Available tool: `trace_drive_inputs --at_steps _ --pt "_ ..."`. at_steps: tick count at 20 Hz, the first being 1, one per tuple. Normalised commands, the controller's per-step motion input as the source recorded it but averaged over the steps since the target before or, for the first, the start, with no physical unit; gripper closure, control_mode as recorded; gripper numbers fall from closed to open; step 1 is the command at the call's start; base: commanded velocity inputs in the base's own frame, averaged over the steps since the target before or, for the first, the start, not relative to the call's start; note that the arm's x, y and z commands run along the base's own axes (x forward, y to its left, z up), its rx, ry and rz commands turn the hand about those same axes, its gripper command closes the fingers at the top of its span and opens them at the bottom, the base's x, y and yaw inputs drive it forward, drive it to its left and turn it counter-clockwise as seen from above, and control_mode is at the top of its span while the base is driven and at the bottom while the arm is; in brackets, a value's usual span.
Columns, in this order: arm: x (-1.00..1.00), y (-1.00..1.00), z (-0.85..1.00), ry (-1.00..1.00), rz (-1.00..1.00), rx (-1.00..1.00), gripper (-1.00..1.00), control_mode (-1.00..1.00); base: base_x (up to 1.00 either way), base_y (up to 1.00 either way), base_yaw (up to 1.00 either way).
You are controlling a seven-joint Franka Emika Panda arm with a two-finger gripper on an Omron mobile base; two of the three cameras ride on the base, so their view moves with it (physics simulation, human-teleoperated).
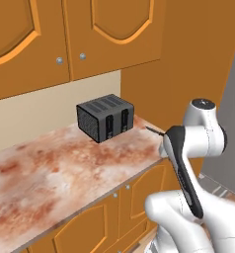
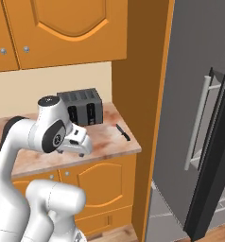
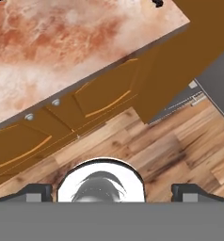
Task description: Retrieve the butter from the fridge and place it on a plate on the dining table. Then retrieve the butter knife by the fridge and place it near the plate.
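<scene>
The butter knife (image 1: 154, 130) (image 2: 123, 132), a thin dark sliver, lies on the right end of the marbled counter (image 1: 65, 163) (image 2: 105, 142), close to the tall orange panel beside the fridge (image 2: 190, 94). In the hand view its dark tip (image 3: 157, 3) shows at the top edge. My gripper (image 3: 114, 190) is open and holds nothing. It points down over the wooden floor in front of the counter's lower cabinets, short of the knife. The butter, the plate and the dining table are out of view.
A black toaster (image 1: 105, 117) (image 2: 81, 108) stands at the back of the counter, left of the knife. Orange wall cabinets (image 1: 109, 29) hang above, drawers and doors (image 3: 100, 96) sit below. Wood floor (image 3: 180, 141) lies in front of the fridge.
</scene>
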Motion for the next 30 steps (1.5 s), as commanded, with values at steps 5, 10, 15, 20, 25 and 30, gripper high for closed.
trace_drive_inputs --at_steps 5,10,15,20,25,30 --pt "0.59 -0.15 0.00 0.00 0.04 -0.14 -1.00 -1.00 0.00 0.00 0.00" --pt "1.00 -0.24 -0.04 0.17 0.14 -0.27 -1.00 -1.00 0.00 0.00 0.00" --pt "1.00 -0.46 -0.15 0.24 0.20 -0.02 -1.00 -1.00 0.00 0.00 0.00" --pt "1.00 -0.09 -0.21 0.16 0.40 -0.02 -1.00 -1.00 0.00 0.00 0.00" --pt "0.86 0.01 -0.29 0.00 0.23 0.00 -1.00 -1.00 0.00 0.00 0.00" --pt "0.93 0.00 -0.49 -0.05 -0.09 0.00 -1.00 -1.00 0.00 0.00 0.00"
